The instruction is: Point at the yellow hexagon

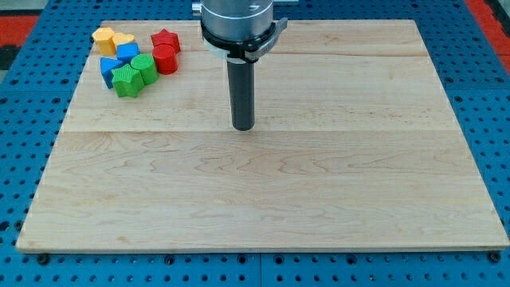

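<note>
While the rod hangs straight down over the wooden board (pixel 263 199), my tip (pixel 243 127) sits on the wood just above the board's middle, with bare board all round it. There is no claw here to call wide or narrow, only that plain dark rod, and it holds nothing. Over in the view's top left corner, all the blocks huddle together, well apart from my tip. The yellow hexagon (pixel 103 36) lies at the far left of that huddle, closest to the corner, with a yellow heart (pixel 123 40) pressed just beside it on the right. Below those come two blue blocks (pixel 127 52) and (pixel 110 68), shapes hard to make out. Two green blocks (pixel 125 81) and (pixel 144 68) sit at the bottom of the group, touching each other. On the right edge, a red star (pixel 166 39) sits above a red cylinder (pixel 166 58).
</note>
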You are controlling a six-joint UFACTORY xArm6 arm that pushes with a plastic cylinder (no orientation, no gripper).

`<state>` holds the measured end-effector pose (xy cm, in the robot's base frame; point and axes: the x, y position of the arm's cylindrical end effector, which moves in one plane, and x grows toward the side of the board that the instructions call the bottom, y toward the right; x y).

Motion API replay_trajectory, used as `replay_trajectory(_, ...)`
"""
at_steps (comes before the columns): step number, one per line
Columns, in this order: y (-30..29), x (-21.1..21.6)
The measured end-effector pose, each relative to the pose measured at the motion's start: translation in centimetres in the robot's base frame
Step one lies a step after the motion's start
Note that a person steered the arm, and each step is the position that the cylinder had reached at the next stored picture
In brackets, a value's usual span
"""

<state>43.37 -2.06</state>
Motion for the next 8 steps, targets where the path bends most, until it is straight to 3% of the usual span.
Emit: replay_trajectory(8, -1.2, 0.8)
